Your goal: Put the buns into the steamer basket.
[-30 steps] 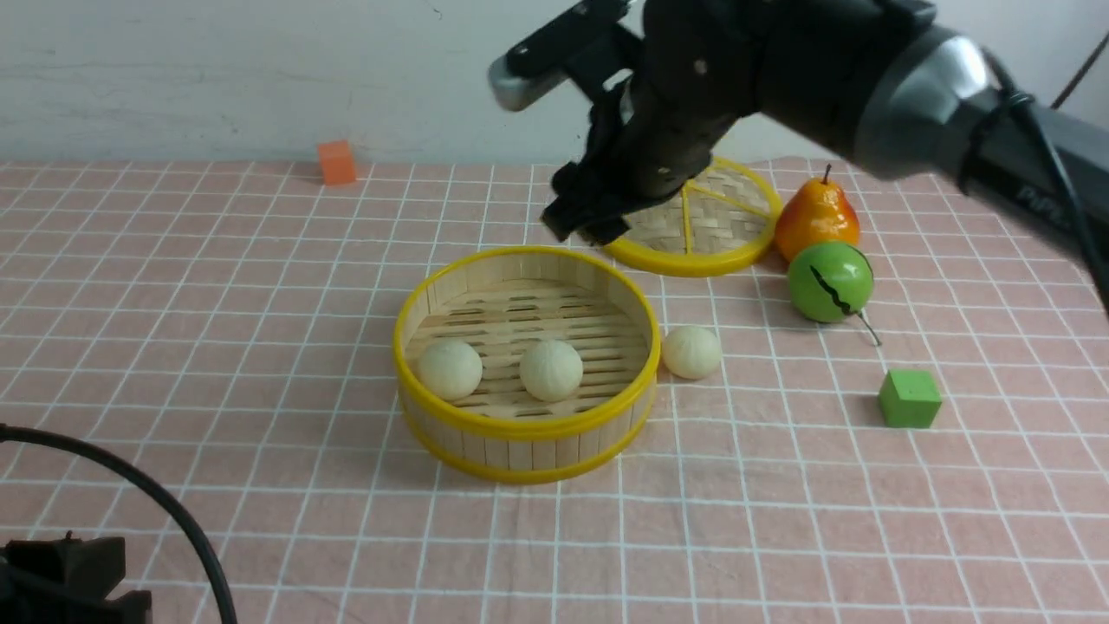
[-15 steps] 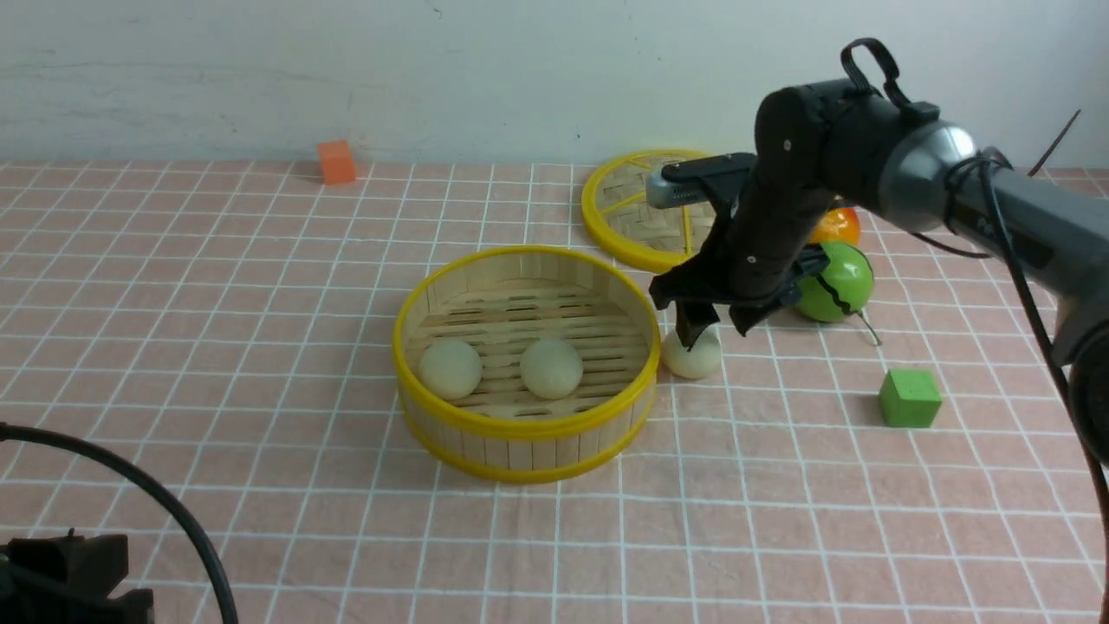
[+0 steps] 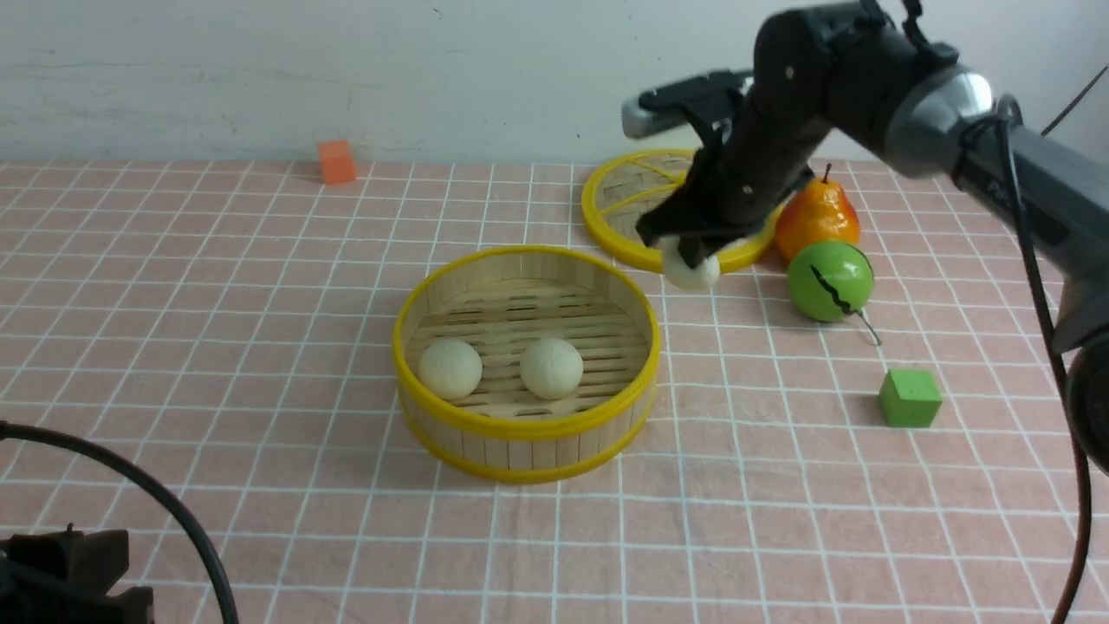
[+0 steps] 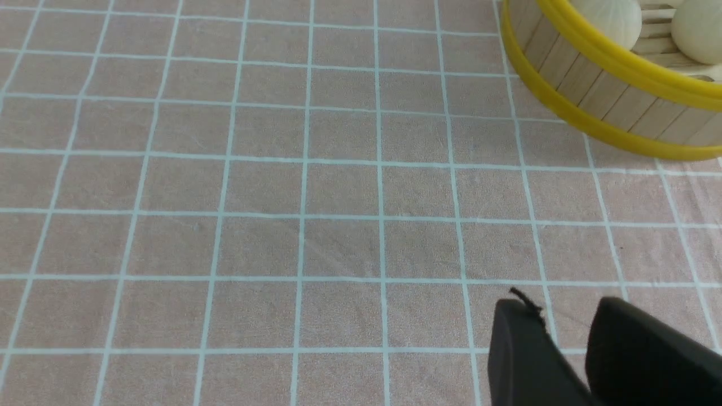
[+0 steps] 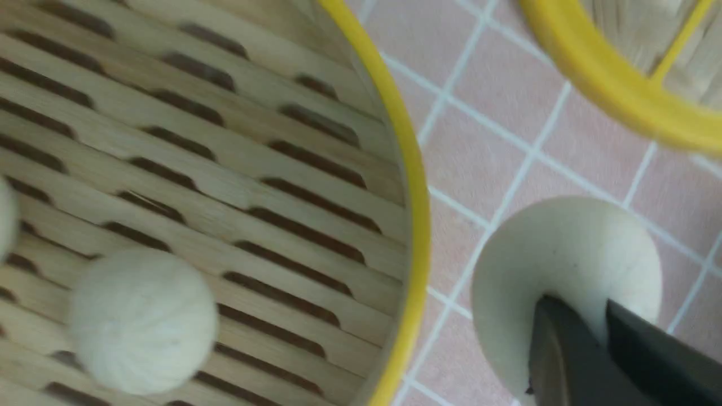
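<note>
Gripper fingertips, right (image 3: 689,253), pinch a bun (image 3: 690,270), partly hidden; left's grip (image 4: 555,338), cut off, unclear.

The right arm (image 3: 918,95) extends inward from the right side, raised, its gripper (image 3: 684,256) directed downward with fingers clamped. The left gripper (image 4: 558,316) is positioned low at the near left corner, fingertips slightly separated.

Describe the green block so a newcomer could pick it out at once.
Find the yellow-rimmed steamer basket in the front view, then look to its right across the tiled-pattern cloth. There sits a small green cube, nearer the camera than the green ball. Unlike that glossy, black-cracked ball, it has flat faces and straight edges.
</note>
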{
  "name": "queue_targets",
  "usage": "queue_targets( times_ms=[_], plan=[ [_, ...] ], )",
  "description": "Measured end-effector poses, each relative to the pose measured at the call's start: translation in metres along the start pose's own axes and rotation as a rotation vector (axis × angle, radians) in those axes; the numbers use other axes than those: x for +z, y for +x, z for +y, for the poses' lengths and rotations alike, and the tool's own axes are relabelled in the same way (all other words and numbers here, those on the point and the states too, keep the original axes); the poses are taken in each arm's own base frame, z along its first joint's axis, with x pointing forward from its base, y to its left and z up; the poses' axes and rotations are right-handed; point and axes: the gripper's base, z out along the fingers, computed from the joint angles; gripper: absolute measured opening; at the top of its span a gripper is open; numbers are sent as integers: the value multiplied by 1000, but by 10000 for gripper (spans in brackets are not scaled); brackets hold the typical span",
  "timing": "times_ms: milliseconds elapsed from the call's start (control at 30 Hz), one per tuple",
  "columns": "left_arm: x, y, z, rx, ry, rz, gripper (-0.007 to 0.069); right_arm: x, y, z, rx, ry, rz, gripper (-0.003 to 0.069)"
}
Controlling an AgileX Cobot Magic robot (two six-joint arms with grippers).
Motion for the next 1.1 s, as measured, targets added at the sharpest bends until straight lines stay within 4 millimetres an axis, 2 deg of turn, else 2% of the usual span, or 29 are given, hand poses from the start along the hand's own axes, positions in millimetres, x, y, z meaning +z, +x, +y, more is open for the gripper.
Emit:
queue_targets(
  times_ms=[67, 100, 167, 200, 300, 333, 367, 400, 433, 500, 567, 600, 667, 700, 733, 800, 833, 867, 900, 933, 1033, 1067, 1100],
  plan=[
    [0, 0, 0, 3, -1, -2, 178, -6, -5, 11, -36, -13, -24, 10],
    [0, 0, 0, 4, -2, -2, 179, -6, -8, 34, -93, -39, -42, 10],
    [0, 0, 0, 4, -2, -2, 181, -1, -8, 45, -121, -52, -51, 13],
    [0, 0, 0, 4, -2, -3, 182, 15, -7, 57, -158, -64, -59, 27],
    [0, 0, 0, 5, -1, -3, 183, 40, -2, 64, -170, -76, -49, 64],
    [0, 0, 0, 6, -1, -5, 183, 48, 0, 64, -166, -83, -43, 94],
    [0, -1, 0, 6, 3, -8, 183, 65, 6, 64, -160, -91, -15, 159],
    [0, -1, 0, 6, 3, -8, 183, 67, 6, 64, -160, -91, -14, 178],
    [0, -1, 0, 6, 3, -8, 183, 76, 10, 63, -156, -92, 1, 247],
    [0, -1, 0, 6, 3, -8, 185, 79, 12, 63, -152, -93, 10, 329],
    [0, -1, 0, 6, 3, -8, 188, 74, 10, 65, -127, -103, 5, 426],
    [0, -1, 0, 7, 3, -9, 191, 60, 7, 66, -109, -115, 11, 491],
    [0, -1, 0, 7, 3, -9, 194, 35, 4, 68, -98, -131, 27, 547],
    [0, -1, 0, 7, 3, -9, 195, 12, 0, 68, -96, -137, 14, 563],
    [0, -1, 0, 8, 2, -9, 196, 12, 1, 68, -95, -137, 22, 566],
    [0, -1, 0, 8, 2, -9, 198, -62, -9, 68, -96, -137, -50, 580],
    [0, -1, 0, 9, 2, -10, 200, -105, -12, 67, -87, -120, -118, 570],
    [0, -1, 0, 9, 2, -10, 200, -134, -11, 66, -79, -107, -169, 559],
    [0, -1, 0, 9, 2, -10, 200, -170, -9, 64, -70, -88, -233, 538],
    [0, -1, 0, 9, 2, -10, 200, -215, 1, 61, -65, -62, -307, 496],
    [0, -1, 0, 9, 2, -10, 200, -272, 29, 55, -67, -6, -373, 397],
    [0, -1, 0, 9, 2, -10, 200, -275, 32, 55, -67, 1, -375, 387],
    [0, -1, 0, 9, 2, -10, 200, -289, 47, 52, -62, 32, -377, 336]
  ],
)
